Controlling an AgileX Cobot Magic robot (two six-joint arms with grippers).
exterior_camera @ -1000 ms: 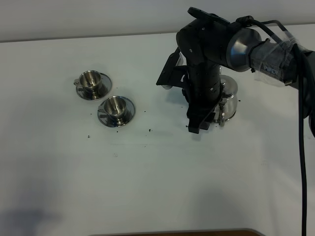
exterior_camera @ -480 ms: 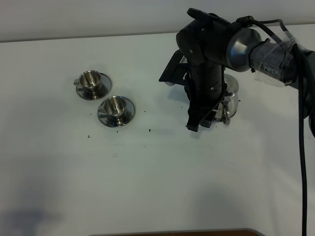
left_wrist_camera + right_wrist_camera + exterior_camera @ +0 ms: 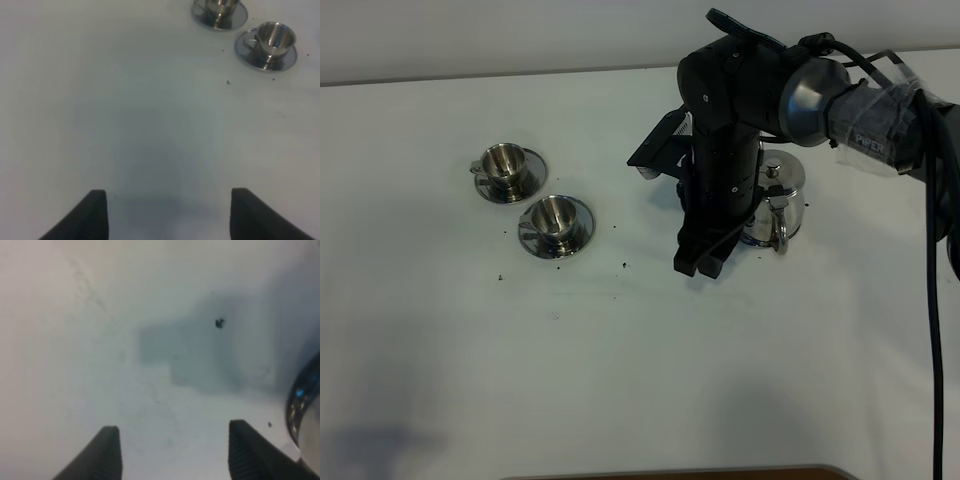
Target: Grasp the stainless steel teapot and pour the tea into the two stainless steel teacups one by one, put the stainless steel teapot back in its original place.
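Table (image 3: 620, 400), white, carries everything. Over its far right reaches the right arm (image 3: 740, 100). The stainless steel teapot (image 3: 778, 195) stands there upright, just right of the right gripper (image 3: 698, 265), whose fingers are spread and hold nothing. The left gripper (image 3: 167, 215) is likewise spread and empty. A far teacup (image 3: 503, 168) and a near teacup (image 3: 554, 220) sit on saucers (image 3: 585, 226) at the left.

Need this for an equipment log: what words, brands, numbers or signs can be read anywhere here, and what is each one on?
"PIPER": on the grey wrapped link of the right arm, seen from the exterior high camera; slightly blurred but legible.
No other text: the stainless steel teapot, the two teacups and the table carry no readable marks, and both wrist views show none.
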